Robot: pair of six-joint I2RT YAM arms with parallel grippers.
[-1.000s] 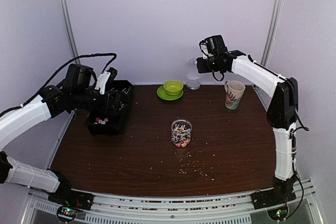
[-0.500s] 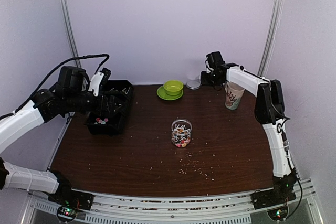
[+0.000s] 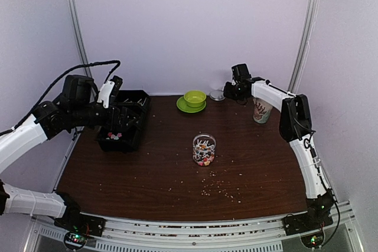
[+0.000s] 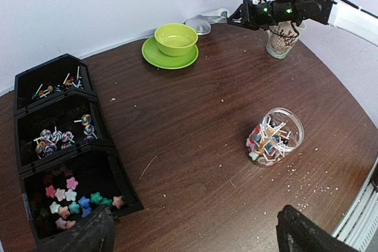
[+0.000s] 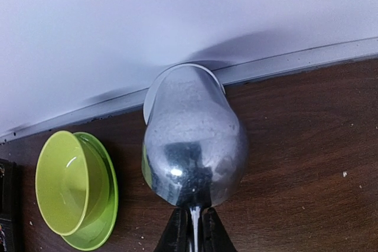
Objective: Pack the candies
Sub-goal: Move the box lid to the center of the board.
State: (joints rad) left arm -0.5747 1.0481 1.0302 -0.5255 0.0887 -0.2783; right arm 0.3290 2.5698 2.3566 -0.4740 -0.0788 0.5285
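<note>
Metal scoop [image 5: 192, 140] pinched in right hand [image 5: 194, 229] at table [image 5: 307, 140] far edge

Left wrist view: the bottom edge crops the left gripper [image 4: 198, 233]; we see only two dark finger stubs [image 4: 88, 234].

Right wrist view: the right gripper [image 5: 193, 231] is likewise cropped, and most of the handle of the scoop [image 5: 192, 140] is out of frame.

Top view: the left arm covers part of the black tray [image 3: 131, 141]. The candies [image 3: 205, 156] are too small for us to tell apart.

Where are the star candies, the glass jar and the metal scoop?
star candies [image 4: 71, 195], left wrist view, on one pale star.
glass jar [image 4: 261, 147], left wrist view, on its side wall.
metal scoop [image 5: 192, 140], right wrist view, on its shiny bowl.
</note>
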